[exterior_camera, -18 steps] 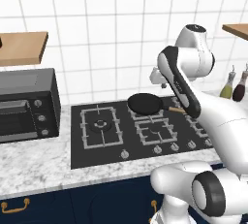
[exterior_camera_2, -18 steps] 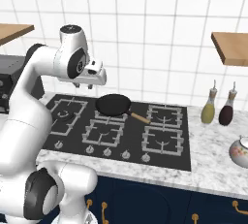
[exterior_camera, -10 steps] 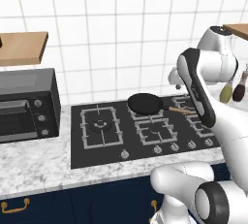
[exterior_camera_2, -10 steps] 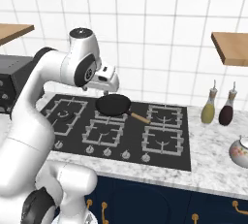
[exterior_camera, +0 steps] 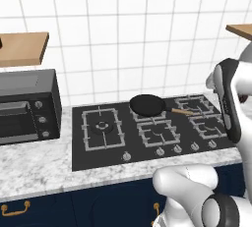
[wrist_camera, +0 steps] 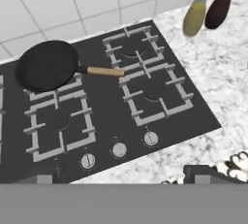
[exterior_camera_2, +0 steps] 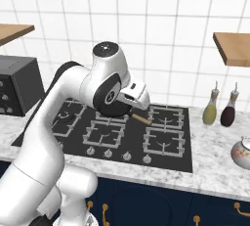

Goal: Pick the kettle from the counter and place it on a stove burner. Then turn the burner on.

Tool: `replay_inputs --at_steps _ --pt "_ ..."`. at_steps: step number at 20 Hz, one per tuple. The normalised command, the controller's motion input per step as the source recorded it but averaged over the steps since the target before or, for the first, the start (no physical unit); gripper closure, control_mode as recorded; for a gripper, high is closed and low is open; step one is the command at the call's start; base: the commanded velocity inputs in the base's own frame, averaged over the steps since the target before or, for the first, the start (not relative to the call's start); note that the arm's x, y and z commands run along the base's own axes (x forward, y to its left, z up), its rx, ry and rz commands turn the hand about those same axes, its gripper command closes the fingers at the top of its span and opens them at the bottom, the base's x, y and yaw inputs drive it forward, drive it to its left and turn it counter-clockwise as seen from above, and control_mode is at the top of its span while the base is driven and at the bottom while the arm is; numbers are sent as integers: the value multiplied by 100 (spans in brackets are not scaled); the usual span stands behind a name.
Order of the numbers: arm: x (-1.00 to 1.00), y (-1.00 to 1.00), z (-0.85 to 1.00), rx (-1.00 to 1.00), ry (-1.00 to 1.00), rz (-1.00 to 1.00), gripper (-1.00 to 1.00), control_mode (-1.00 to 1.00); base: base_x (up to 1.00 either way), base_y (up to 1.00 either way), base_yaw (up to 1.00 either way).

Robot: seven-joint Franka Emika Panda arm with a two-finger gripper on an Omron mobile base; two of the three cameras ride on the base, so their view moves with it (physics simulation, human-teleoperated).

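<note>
The kettle (exterior_camera_2: pixel 242 152), squat and glossy white with reddish speckles, stands on the marbled counter (exterior_camera_2: pixel 215 171) at the far right, right of the stove. A speckled white patch, possibly the kettle (wrist_camera: pixel 237 162), shows at the lower right of the hand view. My gripper (exterior_camera_2: pixel 135 97) hangs above the right half of the cooktop, well left of the kettle. Its fingertips (wrist_camera: pixel 203 172) stand wide apart, so the gripper (wrist_camera: pixel 123 177) is open with nothing in it. The large burner (exterior_camera: pixel 102 127) with its own square grate lies at the stove's left end.
A black frying pan (exterior_camera: pixel 147 104) with a wooden handle rests on a middle back burner (wrist_camera: pixel 46 65). Two bottles (exterior_camera_2: pixel 212 110) (exterior_camera_2: pixel 228 111) stand by the wall behind the kettle. A dark toaster oven (exterior_camera: pixel 24 105) sits left of the stove. Burner knobs (wrist_camera: pixel 118 149) line the front.
My arm has swung to the right, carrying the hand from above the pan toward the right half of the stove. Nothing on the counter or stove moved.
</note>
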Motion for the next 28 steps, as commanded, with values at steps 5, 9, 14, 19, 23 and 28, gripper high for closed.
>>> replay_inputs --at_steps 5,9,14,19,23,28 --pt "-11 -100 0 -1 0 -15 -100 -100 0 0 0" --pt "0 -100 -3 0 9 -16 -100 -100 0 0 0" --pt "0 -100 -10 0 11 -12 -100 -100 0 0 0" --pt "1 -100 -19 0 20 -9 -100 -100 0 0 0" --pt "-10 -100 -42 0 10 -7 -100 -100 0 0 0" --pt "-64 -100 -84 4 -7 0 -100 -100 0 0 0"
